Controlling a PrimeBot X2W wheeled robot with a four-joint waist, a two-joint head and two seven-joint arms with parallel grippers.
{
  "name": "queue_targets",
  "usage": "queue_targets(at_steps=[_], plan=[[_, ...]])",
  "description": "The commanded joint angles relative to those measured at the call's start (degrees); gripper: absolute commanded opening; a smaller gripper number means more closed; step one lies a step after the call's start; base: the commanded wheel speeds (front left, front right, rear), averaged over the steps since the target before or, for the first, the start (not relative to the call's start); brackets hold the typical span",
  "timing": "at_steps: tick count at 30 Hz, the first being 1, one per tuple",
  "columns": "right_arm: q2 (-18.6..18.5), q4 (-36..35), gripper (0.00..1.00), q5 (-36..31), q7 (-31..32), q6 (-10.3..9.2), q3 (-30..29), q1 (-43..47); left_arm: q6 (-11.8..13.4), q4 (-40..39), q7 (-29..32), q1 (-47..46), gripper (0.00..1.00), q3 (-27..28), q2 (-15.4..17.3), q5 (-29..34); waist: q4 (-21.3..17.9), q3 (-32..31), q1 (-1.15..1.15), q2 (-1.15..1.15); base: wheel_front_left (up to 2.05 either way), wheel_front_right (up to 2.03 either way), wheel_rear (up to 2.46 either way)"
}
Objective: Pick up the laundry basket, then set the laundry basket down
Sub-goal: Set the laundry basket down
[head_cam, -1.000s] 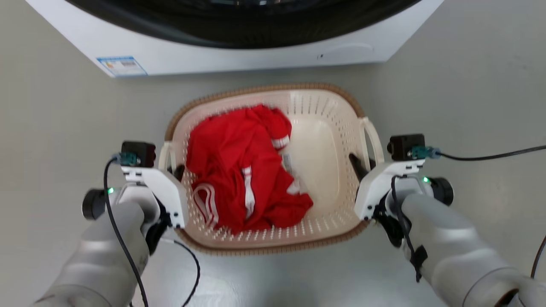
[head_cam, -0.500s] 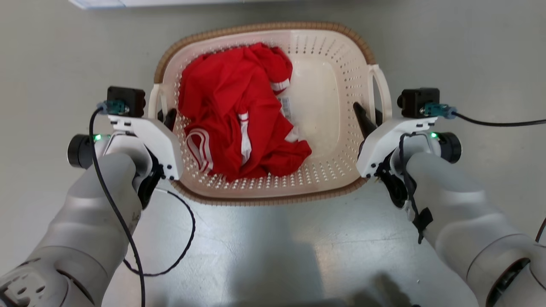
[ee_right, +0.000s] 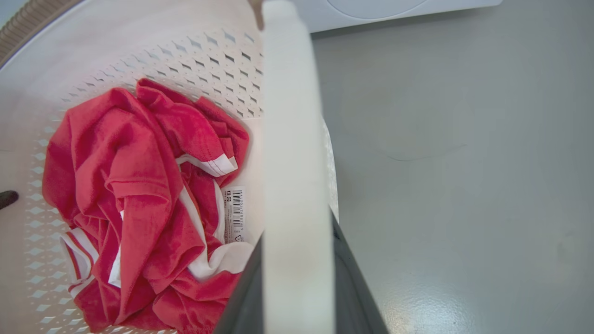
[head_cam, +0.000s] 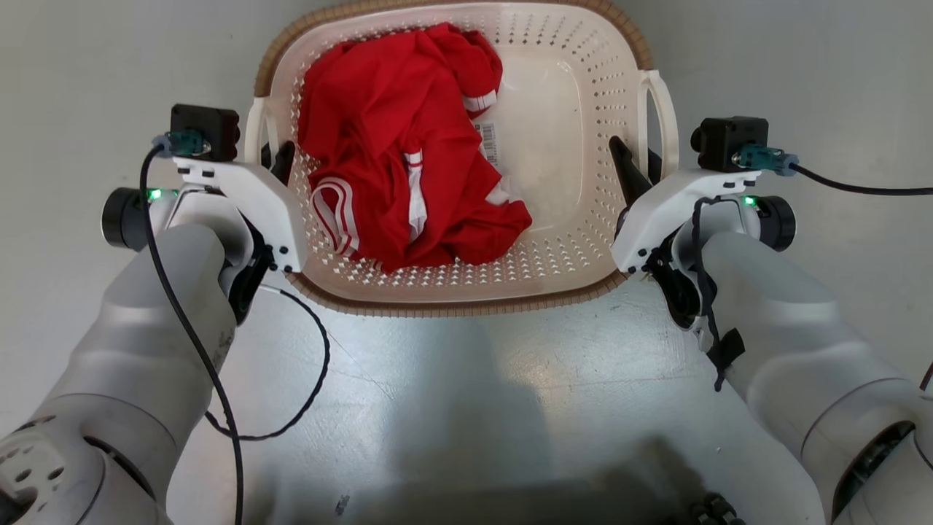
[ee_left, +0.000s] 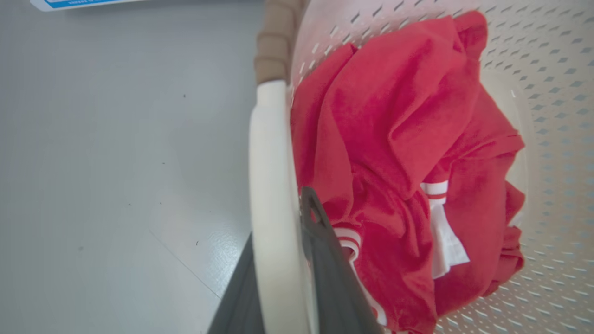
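The laundry basket (head_cam: pixel 576 240) is smooth cream plastic, faintly glossy. Its brown rim (head_cam: pixel 466 308) is ribbed like weave (I take it for plastic too). The red garment (head_cam: pixel 386 146) is soft matt cloth. The grey floor (head_cam: pixel 466 408) has a dull sheen.

You have bright, even light. The floor (head_cam: pixel 437 364) throws soft glare, with a broad shadow, probably the robot's, along the bottom edge. In both wrist views the near handle (ee_left: pixel 271 176) is blurred.
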Motion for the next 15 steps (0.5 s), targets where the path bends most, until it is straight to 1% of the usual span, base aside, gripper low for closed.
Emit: queue_targets(at_steps=[1, 15], plan=[[1.37, -1.24, 0.00, 0.05, -0.41, 1.02, 0.93, 1.56, 0.69, 0.12, -1.17, -1.65, 0.00, 0.20, 1.89, 1.20, -0.16, 0.63, 0.00, 0.00, 0.00, 0.00, 0.00], [1.65, -1.63, 0.00, 1.71, -0.69, 1.02, 0.94, 0.66, 1.03, 0.16, -1.55, -2.77, 0.00, -0.18, 2.53, 1.81, -1.22, 2.73, 0.00, 0.00, 0.00, 0.00, 0.00]])
